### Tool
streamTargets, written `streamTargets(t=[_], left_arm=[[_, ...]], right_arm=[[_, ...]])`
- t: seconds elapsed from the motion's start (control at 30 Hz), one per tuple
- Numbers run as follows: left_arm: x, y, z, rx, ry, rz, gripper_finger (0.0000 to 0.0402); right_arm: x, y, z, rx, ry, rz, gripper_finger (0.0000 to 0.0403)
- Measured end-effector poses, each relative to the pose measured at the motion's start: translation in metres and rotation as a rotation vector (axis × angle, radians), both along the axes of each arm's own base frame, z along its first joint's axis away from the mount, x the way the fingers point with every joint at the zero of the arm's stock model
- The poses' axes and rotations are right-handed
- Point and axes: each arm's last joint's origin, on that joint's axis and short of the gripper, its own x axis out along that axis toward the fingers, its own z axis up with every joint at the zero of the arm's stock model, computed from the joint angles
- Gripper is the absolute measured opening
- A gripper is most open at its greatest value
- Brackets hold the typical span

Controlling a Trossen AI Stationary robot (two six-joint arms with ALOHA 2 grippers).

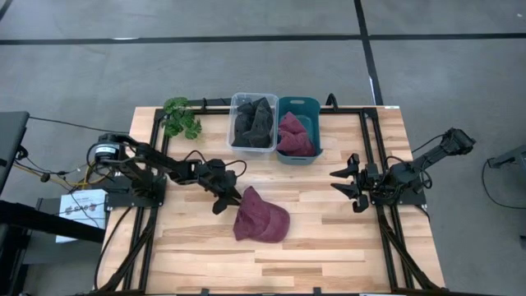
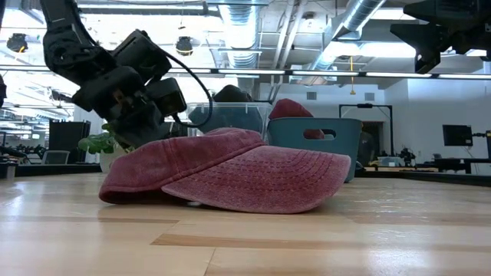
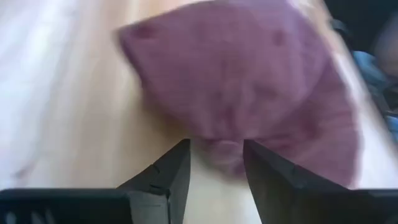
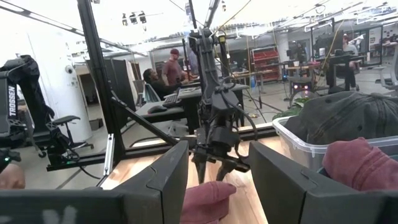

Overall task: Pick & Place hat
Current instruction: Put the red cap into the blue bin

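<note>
A maroon cap [image 1: 263,219] lies crown up on the wooden table, seen side-on in the low view [image 2: 230,170]. My left gripper [image 1: 228,201] is open at the cap's left edge and slants down toward it. In the left wrist view a small bulge of the cap's rim [image 3: 221,152] sits between the tips of my left gripper [image 3: 214,148]. In the low view the left gripper [image 2: 142,123] hangs just over the crown's far side. My right gripper [image 1: 343,182] is open and waits above the table's right side, away from the cap. My left gripper has its open fingers [image 3: 177,167] on either side of a bulge of the cap's rim [image 3: 221,152], coming slanted from the table's left and above. Whether the fingers touch the cloth, I cannot tell. The cap lies flat on the table.
A clear bin [image 1: 253,122] with dark caps and a teal bin [image 1: 297,131] with maroon caps stand at the table's far edge. A green plant [image 1: 181,117] sits at the far left corner. Bare wood lies near and right of the cap.
</note>
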Motion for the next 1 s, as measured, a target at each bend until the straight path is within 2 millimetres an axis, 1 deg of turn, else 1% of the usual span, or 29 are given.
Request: streamTargets(t=[0.13,0.33,0.63,1.0], left_arm=[[0.002,-0.005,0.009,-0.030,-0.076,-0.076,0.0144],[0.004,-0.016,0.015,-0.044,-0.154,-0.174,0.0145],[0.005,-0.015,0.016,-0.016,-0.162,-0.128,0.0145],[0.004,-0.012,0.012,-0.006,-0.107,-0.063,0.0145]], right_arm=[[0.000,0.000,0.000,0.000,0.000,0.000,0.0161],[0.000,0.000,0.000,0.000,0.001,0.001,0.0161],[0.000,0.000,0.000,0.000,0.000,0.001,0.0161],[0.000,0.000,0.000,0.000,0.001,0.000,0.0161]])
